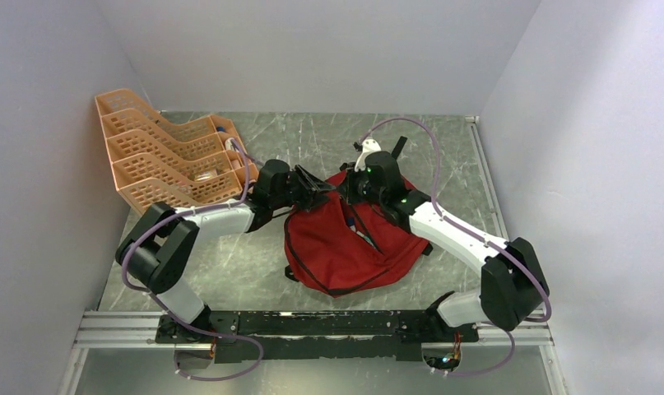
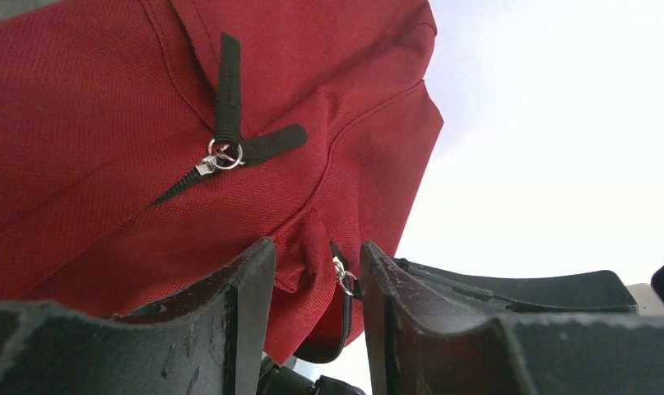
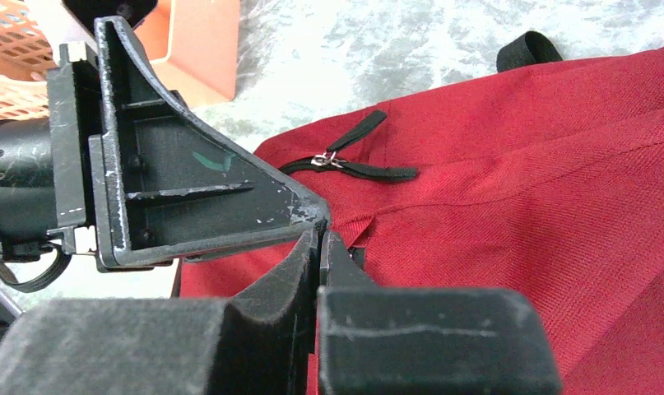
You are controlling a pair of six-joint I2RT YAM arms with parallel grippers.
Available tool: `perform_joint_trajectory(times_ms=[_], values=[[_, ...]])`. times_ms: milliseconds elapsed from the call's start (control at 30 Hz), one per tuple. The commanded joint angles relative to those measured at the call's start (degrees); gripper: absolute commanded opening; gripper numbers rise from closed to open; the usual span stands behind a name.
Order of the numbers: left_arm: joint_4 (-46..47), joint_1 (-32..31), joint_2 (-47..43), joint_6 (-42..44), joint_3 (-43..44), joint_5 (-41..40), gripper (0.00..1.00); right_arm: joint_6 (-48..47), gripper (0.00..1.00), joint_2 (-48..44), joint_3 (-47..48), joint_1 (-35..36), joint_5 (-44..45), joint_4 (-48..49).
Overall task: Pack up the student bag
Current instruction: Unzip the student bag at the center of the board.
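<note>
Your student bag (image 1: 345, 247) lies slumped on the table (image 1: 312, 140), with the orange tray rack (image 1: 160, 156) off the bag's far left. Both grippers meet at the bag's far edge. Your left gripper (image 2: 316, 247) stands parted, with a red fabric fold and a zipper pull (image 2: 343, 280) in the gap. Your right gripper (image 3: 320, 234) is pressed closed against the bag's fabric, but you cannot tell whether it pinches any cloth.

Nothing readable here, honestly. No text, label, brand name, number or sign can be made out in any of the three views.
</note>
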Motion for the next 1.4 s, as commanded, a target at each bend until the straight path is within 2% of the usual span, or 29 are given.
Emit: perform_joint_trajectory(times_ms=[0,300,633,967,1100,1367], values=[[3.3,-0.2,1.3,-3.4,1.1,3.8,0.47,0.9,0.0,-1.8,-1.1,0.0,-0.9,3.6],[4.1,-1.4,1.3,-4.8,0.3,5.8,0.45,0.5,0.0,-1.7,-1.2,0.0,-1.0,3.5],[5.6,-3.1,-0.5,-7.4,-4.5,6.0,0.44,0.4,0.0,-2.3,-2.3,0.1,-1.1,4.2],[5.9,-3.5,-0.7,-7.5,-4.3,6.2,0.43,-0.1,0.0,-2.9,-2.9,0.1,-0.9,3.9],[6.5,-3.5,0.5,-7.4,-3.1,6.9,0.35,-0.3,0.0,-3.1,-2.9,0.1,-1.4,3.8],[8.1,-2.0,4.1,-5.0,-0.3,9.1,0.11,-1.1,0.0,-3.0,-3.5,0.1,-2.8,3.5]])
